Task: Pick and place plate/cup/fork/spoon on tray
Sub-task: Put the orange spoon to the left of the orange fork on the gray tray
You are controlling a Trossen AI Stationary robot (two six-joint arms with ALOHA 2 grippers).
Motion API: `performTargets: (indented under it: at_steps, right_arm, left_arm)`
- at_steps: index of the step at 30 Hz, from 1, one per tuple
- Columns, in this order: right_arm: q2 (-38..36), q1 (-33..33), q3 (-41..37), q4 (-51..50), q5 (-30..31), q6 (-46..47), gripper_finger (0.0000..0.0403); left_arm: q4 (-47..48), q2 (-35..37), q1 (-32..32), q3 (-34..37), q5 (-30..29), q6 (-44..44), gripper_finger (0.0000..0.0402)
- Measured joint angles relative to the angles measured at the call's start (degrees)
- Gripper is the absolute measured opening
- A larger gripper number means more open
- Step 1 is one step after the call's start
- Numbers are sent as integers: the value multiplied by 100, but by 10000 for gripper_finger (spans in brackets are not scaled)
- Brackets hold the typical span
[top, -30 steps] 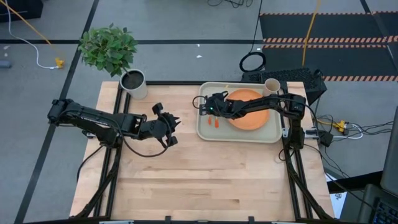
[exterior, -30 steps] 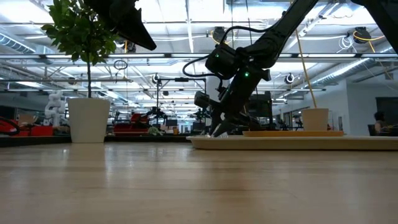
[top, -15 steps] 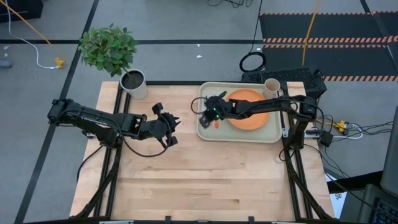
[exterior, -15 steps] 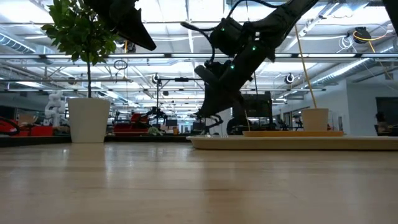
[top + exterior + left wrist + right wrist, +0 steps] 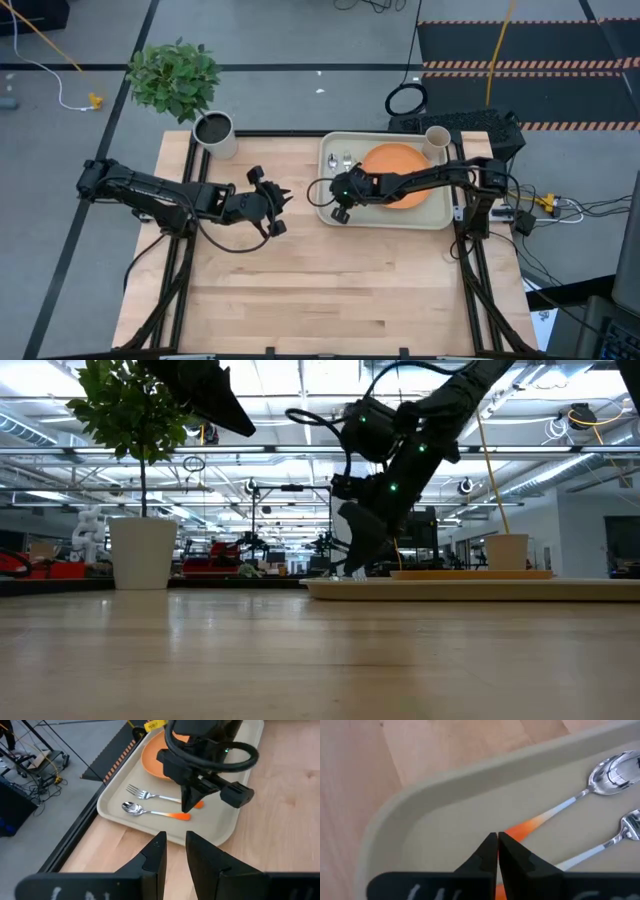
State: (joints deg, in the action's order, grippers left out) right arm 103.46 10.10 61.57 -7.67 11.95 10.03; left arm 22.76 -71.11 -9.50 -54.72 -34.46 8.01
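The pale tray [image 5: 435, 215] lies at the table's far right. On it rest the orange plate [image 5: 398, 186], the beige cup [image 5: 437, 140] at its far right corner, and the fork [image 5: 152, 796] and spoon [image 5: 150, 812] side by side on its left part. My right gripper [image 5: 496, 837] is shut, pointing down over the two orange handle ends near the tray's near left corner; it also shows in the high view [image 5: 340, 208]. My left gripper [image 5: 282, 204] is open and empty above the table, left of the tray. My right gripper's shut fingertips [image 5: 490, 845] stand right over the orange end of the spoon's handle [image 5: 522, 831], coming from above. I cannot tell whether they touch it. The spoon lies flat on the tray.
A white pot with dark soil [image 5: 213, 130] and a leafy plant [image 5: 175, 78] stand at the far left corner. A dark device [image 5: 470, 125] lies behind the tray. Bare wood [image 5: 330, 290] fills the table's near half.
My right gripper has risen off the tray's left part, gone toward the table's near edge, and come down again over the handle ends of the fork and spoon. The fork and spoon lie still on the tray.
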Motion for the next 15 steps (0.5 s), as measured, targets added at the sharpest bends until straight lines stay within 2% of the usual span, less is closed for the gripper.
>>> performTargets:
  at_steps: [9, 15]
  right_arm:
    - [0, 118, -502, 1098, -180, -27, 1]
    - [-2, 119, -714, 1398, -172, 133, 0]
  left_arm:
    - [-50, 0, 0, 0, 7, -37, 76]
    - [-92, 0, 0, 0, 10, -37, 76]
